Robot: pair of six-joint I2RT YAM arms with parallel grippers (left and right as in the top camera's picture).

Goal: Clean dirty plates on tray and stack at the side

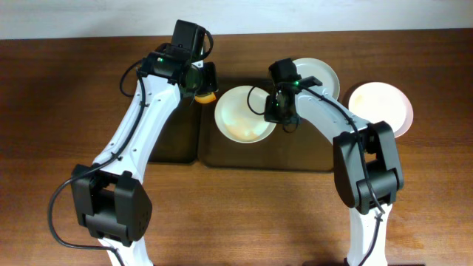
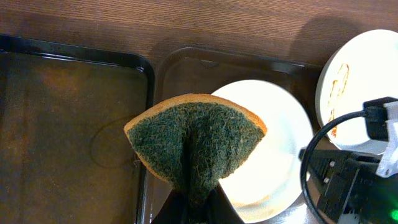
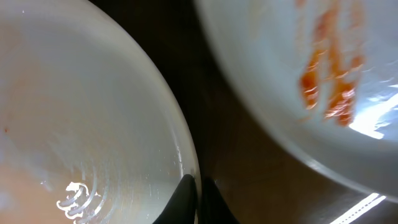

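At table centre, overhead view: centre plate (image 1: 240, 114) sits on the left half of the tray (image 1: 266, 159). Mostly white, with a faint orange haze toward the near edge. Right gripper (image 1: 279, 114) is at its right rim. Left gripper (image 1: 203, 87) hangs just off the plate's upper-left rim, over the seam between the tray and the narrow tray (image 1: 177, 140), with a sponge (image 1: 207, 94) in it. Streaked plate (image 1: 325, 74) is at the tray's far right corner, partly hidden behind the right arm. Side plate (image 1: 380, 103) is off the tray, on the wood to the right, and looks plain.

Left wrist view: fingers are pressed onto the sponge (image 2: 196, 143) at its lower tip, folding it. Green scouring face points at the camera, orange backing shows along the edge. Centre plate (image 2: 273, 143) lies to the sponge's right and its left rim is overlapped by the sponge in this view. Height above the plate can't be read. Brown streaks are clear on the streaked plate (image 2: 357, 81).

Right wrist view: fingertips are nearly together at the bottom edge, with the centre plate's (image 3: 81, 112) rim running down between them. Reads as pinching that rim. A dark tray strip (image 3: 217, 124) separates it from the streaked plate (image 3: 280, 56), which has orange sauce (image 3: 329, 87) on it.

Judgement: the coming move turns on the plate lying rightward of the sponge and slightly nearer the bases. Left arm is the closer one, so a short shift right and down would land the scouring face on the plate. Right arm looks set to lift the plate by its rim.
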